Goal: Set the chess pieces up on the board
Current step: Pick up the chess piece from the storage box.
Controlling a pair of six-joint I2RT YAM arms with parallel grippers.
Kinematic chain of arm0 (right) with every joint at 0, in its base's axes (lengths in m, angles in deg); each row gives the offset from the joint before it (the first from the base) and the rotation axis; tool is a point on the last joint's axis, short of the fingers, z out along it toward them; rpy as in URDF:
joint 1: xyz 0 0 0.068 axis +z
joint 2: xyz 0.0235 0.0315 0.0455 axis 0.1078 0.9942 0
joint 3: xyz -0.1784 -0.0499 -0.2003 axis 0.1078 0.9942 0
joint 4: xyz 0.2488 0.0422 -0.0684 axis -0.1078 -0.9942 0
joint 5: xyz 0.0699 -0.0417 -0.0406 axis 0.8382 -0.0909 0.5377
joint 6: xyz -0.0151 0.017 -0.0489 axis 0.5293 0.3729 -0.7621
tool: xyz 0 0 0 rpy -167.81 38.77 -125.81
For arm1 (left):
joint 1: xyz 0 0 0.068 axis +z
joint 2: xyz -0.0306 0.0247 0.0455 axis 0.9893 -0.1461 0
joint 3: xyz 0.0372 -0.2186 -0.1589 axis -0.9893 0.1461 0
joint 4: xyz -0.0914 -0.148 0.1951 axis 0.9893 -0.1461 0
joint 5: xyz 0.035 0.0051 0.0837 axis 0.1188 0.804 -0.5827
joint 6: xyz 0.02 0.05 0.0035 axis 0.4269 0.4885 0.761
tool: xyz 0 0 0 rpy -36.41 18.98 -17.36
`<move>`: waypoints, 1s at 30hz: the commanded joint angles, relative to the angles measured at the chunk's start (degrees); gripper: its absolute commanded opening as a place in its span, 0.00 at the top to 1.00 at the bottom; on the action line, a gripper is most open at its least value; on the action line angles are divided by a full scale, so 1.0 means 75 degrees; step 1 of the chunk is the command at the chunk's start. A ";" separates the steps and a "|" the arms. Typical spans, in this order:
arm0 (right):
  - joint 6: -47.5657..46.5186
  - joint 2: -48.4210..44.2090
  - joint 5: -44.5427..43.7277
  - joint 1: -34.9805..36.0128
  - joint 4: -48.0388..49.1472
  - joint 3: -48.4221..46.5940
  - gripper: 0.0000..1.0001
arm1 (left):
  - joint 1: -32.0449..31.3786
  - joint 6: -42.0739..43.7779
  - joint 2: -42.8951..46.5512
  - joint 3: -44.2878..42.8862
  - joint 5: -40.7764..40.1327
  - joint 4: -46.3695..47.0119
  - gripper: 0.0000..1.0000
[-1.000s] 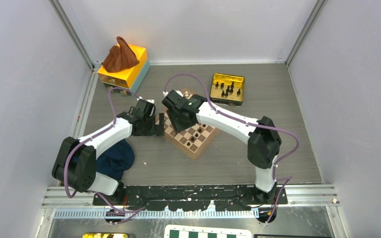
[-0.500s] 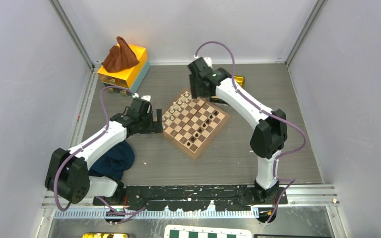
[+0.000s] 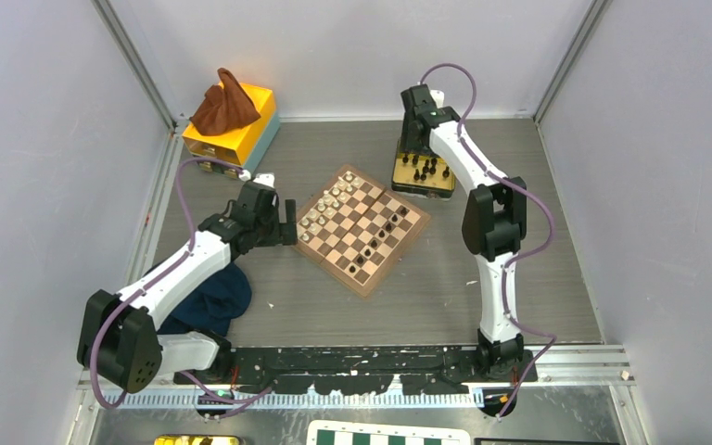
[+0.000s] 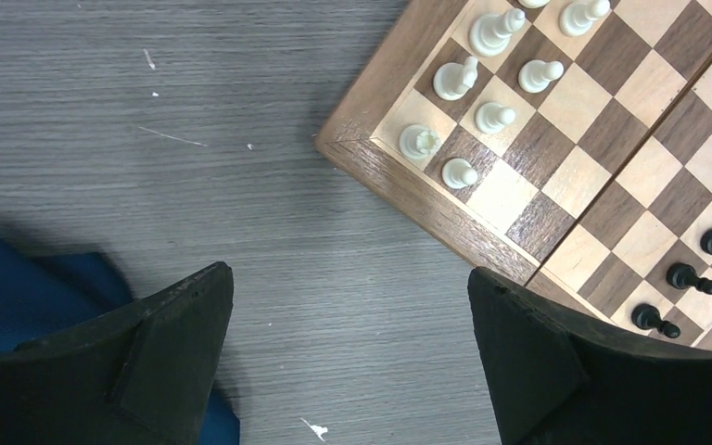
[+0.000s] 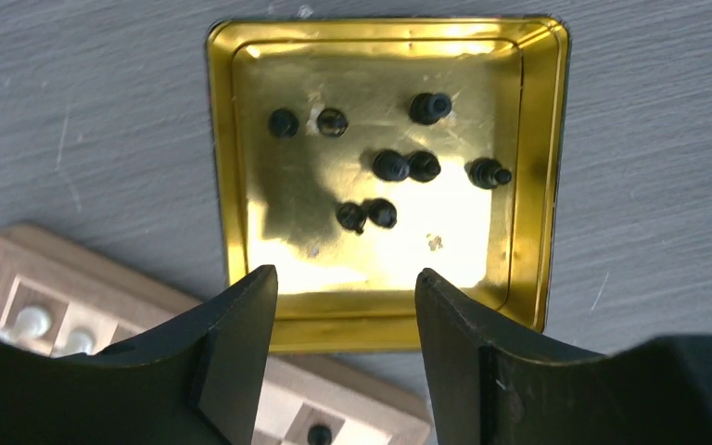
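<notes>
The wooden board [image 3: 345, 229] lies at the table's middle, turned like a diamond. Cream pieces [image 4: 482, 88] fill its left corner, and a few black chess pieces [image 3: 372, 245] stand on its right side. More black pieces [image 5: 399, 165] lie in a gold tin [image 5: 227, 167] beyond the board. My right gripper [image 5: 345, 324] is open and empty above the tin's near rim; it also shows in the top view [image 3: 414, 146]. My left gripper [image 4: 352, 343] is open and empty over bare table just left of the board's rim [image 4: 408, 176].
A yellow box [image 3: 250, 130] with a brown cloth [image 3: 225, 102] on it stands at the far left. A blue cloth [image 3: 213, 297] lies under my left arm. A green-and-white board [image 3: 389, 434] lies below the arm bases.
My right arm has swung from over the board's left part back and right to the gold tin. My left gripper has drawn slightly left, away from the board.
</notes>
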 commanded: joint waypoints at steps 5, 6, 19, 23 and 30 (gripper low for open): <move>0.0029 0.0792 0.0583 -0.0465 0.0430 -0.1176 0.41 | -0.0019 0.0278 -0.0019 0.0002 -0.0387 0.0074 0.04; -0.0059 0.0909 0.0655 -0.0483 0.0413 -0.1314 0.41 | -0.0019 0.0290 -0.0042 -0.0007 -0.0387 0.0077 0.04; -0.0476 0.1852 0.0828 -0.0630 0.0044 -0.2275 0.50 | -0.0008 0.0337 -0.0327 -0.0045 -0.0451 0.0116 0.06; -0.0459 0.1905 0.0890 -0.0718 0.0100 -0.2245 0.53 | -0.0008 0.0350 -0.0394 -0.0051 -0.0447 0.0131 0.05; -0.0505 0.2133 0.1059 -0.0818 0.0080 -0.2380 0.55 | 0.0004 0.0350 -0.0555 -0.0080 -0.0422 0.0154 0.06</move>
